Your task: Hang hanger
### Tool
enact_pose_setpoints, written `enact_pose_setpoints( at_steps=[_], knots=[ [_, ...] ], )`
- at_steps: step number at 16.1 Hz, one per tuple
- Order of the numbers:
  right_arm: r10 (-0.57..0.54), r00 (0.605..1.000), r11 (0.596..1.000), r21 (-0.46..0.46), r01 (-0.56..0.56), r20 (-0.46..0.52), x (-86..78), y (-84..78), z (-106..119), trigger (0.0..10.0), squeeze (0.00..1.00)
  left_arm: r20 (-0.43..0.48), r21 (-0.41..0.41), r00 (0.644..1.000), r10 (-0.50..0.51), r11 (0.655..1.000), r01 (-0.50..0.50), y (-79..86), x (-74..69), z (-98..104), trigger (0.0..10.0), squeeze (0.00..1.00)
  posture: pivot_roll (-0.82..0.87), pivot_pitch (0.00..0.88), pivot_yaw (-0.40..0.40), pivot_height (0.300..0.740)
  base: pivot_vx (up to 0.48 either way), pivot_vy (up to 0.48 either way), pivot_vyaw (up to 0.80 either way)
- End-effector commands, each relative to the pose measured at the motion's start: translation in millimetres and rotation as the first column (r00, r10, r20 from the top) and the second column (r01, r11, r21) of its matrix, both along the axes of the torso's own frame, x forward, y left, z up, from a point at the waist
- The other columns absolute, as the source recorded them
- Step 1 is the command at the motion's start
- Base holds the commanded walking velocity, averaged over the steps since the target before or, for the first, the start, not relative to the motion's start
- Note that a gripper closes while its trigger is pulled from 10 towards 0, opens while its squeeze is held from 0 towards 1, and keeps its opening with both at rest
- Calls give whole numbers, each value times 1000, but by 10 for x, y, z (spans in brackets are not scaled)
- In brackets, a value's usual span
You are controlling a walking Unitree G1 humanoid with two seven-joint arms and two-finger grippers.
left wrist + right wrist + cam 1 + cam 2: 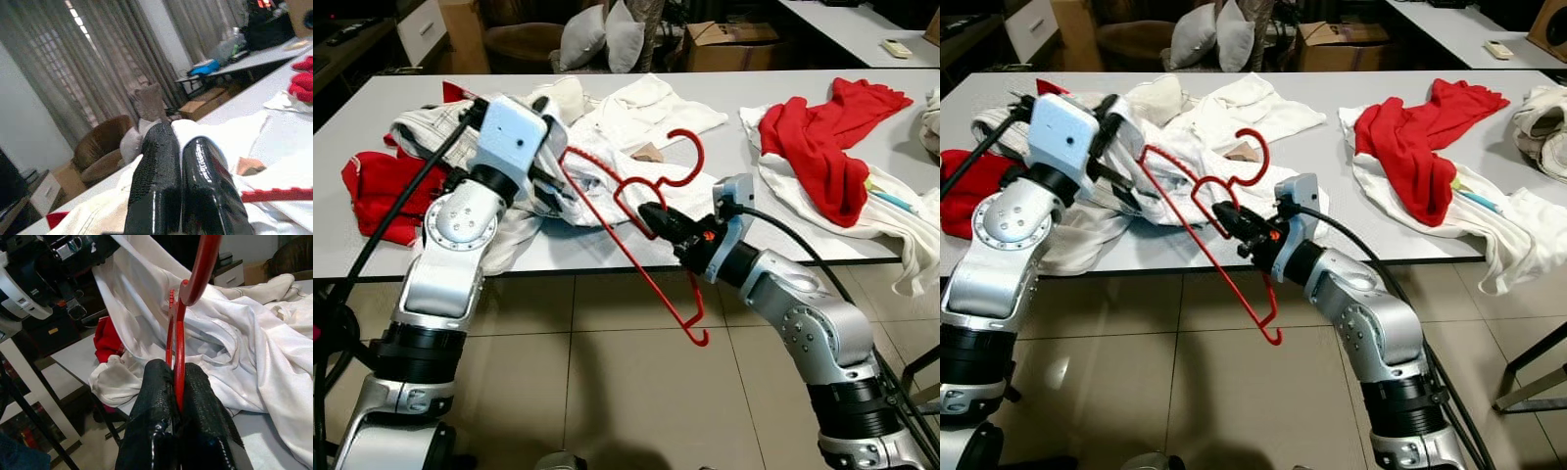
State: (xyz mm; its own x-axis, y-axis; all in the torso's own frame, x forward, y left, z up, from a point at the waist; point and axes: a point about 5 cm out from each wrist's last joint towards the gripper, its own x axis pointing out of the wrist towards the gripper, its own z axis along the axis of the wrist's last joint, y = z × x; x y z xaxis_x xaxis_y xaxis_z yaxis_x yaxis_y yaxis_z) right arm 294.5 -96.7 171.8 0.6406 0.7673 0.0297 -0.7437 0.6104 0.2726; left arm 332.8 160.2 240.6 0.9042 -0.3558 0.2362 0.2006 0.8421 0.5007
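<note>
A red plastic hanger (626, 243) slants over the table's front edge, its hook (690, 147) above the table and its lower end hanging over the floor. My right gripper (646, 213) is shut on the hanger's neck; in the right wrist view the fingers (156, 387) pinch the red bar (177, 338). A crumpled white garment (636, 108) lies on the grey table (744, 93). My left gripper (542, 103) is at the garment's left side with its fingers (156, 171) shut, apparently on a fold of the cloth, which rises toward it.
A red garment (827, 147) lies over white cloth at the table's right, another red cloth (372, 186) at the left. Beyond the table are pillows (607, 34), a cardboard box (729, 44) and a second table (842, 24). Tiled floor (607, 392) lies below.
</note>
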Motion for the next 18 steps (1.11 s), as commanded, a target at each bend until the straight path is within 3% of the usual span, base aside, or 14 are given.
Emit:
enact_pose_setpoints(
  at_steps=[1, 5, 8, 9, 13, 15, 18],
  knots=[
    [44, 997, 999, -12, -43, 65, -48, -7, 108, 10000, 0, -28, 19, 998, 53, 998, -52, 75, 48, -8, 0, 0, -69, 0, 51, 740, 0, 0, 0],
    [80, 987, 996, -52, -73, 136, -151, -201, 221, 10000, 0, -52, 9, 952, 301, 954, -301, 442, 154, -4, 0, 0, -70, 0, 54, 740, 0, 0, 0],
    [147, 978, 987, -88, -135, 148, -254, -293, 244, 10000, 0, -78, -1, 950, 302, 953, -303, 451, 179, -19, 0, 0, -75, 0, 57, 740, 0, 0, 0],
    [152, 978, 985, -102, -138, 146, -262, -305, 234, 10000, 0, -79, -7, 956, 282, 959, -284, 418, 184, -14, 0, 0, -79, 0, 58, 740, 0, 0, 0],
    [81, 989, 991, -112, -67, 126, -129, -267, 201, 10000, 0, -105, 24, 993, 61, 998, -58, 104, 132, -30, 0, 0, -76, 0, 49, 740, 0, 0, 0],
    [-45, 994, 991, -119, 56, 96, 52, -298, 178, 10000, 0, -151, 122, 988, -6, 992, 24, 30, 74, -116, 0, 0, -73, 0, 41, 740, 0, 0, 0],
    [-205, 978, 977, -54, 206, 35, 263, -372, 179, 10000, 0, -275, 184, 956, -102, 970, 157, -55, -38, -287, 0, 0, -72, 0, 34, 740, 0, 0, 0]
  ],
)
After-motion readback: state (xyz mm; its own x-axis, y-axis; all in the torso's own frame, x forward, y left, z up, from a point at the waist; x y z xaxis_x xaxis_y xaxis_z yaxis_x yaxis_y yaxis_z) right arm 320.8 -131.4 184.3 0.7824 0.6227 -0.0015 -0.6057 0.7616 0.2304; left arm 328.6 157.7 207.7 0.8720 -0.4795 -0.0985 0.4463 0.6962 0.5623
